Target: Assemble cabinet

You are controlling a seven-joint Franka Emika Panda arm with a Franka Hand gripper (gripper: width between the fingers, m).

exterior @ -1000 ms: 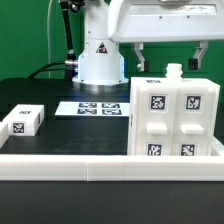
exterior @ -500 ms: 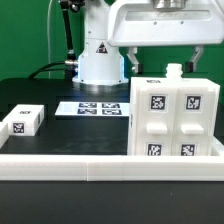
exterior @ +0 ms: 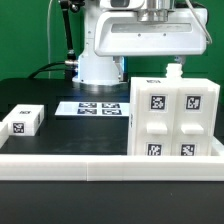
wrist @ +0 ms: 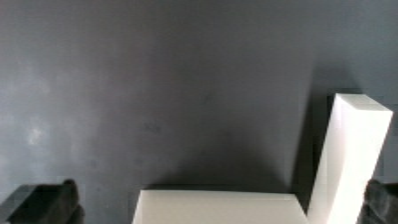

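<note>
The cabinet (exterior: 172,118), a large white hollow box, stands at the exterior view's right, its face of four small tagged panels turned to the camera. My gripper (exterior: 157,60) hangs behind its top, and its wide white hand fills the top of the exterior view. In the wrist view the gripper (wrist: 214,203) is open and empty, with a dark fingertip (wrist: 45,203) at each lower corner. A white part of the cabinet (wrist: 214,208) lies between them, and a tall white edge (wrist: 350,150) rises beside it.
A small white tagged block (exterior: 22,120) lies at the exterior view's left. The marker board (exterior: 95,108) lies flat before the robot's base (exterior: 100,65). A white rail (exterior: 100,166) runs along the front of the black table.
The hand has come down and shifted toward the exterior view's left, and it looks smaller there. The cabinet and the small block have not moved.
</note>
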